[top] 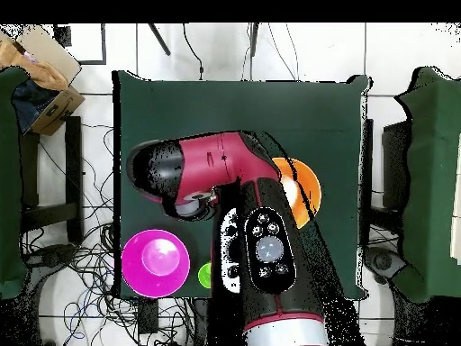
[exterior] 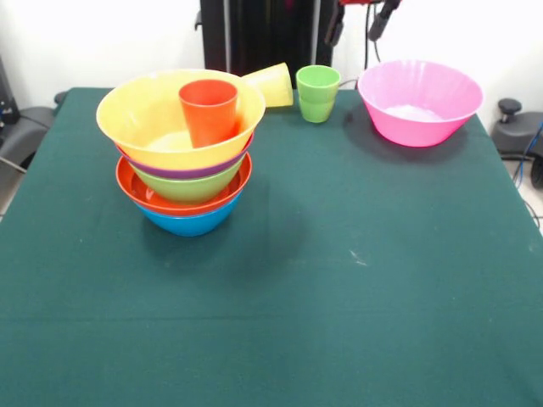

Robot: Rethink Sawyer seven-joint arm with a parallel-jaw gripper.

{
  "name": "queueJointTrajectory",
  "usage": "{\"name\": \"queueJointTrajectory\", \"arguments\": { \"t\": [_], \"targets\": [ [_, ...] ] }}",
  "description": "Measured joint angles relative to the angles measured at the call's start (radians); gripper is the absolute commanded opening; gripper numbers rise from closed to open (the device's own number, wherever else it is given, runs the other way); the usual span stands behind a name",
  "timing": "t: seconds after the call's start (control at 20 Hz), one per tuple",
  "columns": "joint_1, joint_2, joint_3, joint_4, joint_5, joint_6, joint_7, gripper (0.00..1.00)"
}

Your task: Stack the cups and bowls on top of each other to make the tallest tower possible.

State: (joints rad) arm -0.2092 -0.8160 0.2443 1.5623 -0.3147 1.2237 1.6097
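Worktop [exterior: 339,280], green cloth. Tower [exterior: 185,161], one, front view left of centre: five nested bowls, blue at bottom, then red-orange, green, purple, yellow-orange on top. Red cup [exterior: 209,111], one, upright inside the top bowl. Yellow cup [exterior: 273,83], one, on its side just behind the tower. Green cups [exterior: 317,93], two, nested, upright. Pink bowl [exterior: 419,102], one, apart at right. Gripper: visible in both views; wide open, high above the table, to the right of the tower.
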Motion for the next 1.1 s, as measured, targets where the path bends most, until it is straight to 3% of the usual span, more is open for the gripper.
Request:
{"name": "queueJointTrajectory", "arguments": {
  "t": [0.4, 0.6, 1.0, 1.1],
  "targets": [
    [0.063, 0.007, -0.018, -0.02, 0.002, -0.01, 0.013, 1.0],
    [0.111, 0.025, -0.031, -0.001, 0.004, -0.066, 0.05, 1.0],
    [0.11, 0.064, -0.035, 0.106, 0.031, -0.291, 0.11, 1.0],
    [0.089, 0.082, -0.036, 0.149, 0.031, -0.39, 0.111, 1.0]
  ]
}}
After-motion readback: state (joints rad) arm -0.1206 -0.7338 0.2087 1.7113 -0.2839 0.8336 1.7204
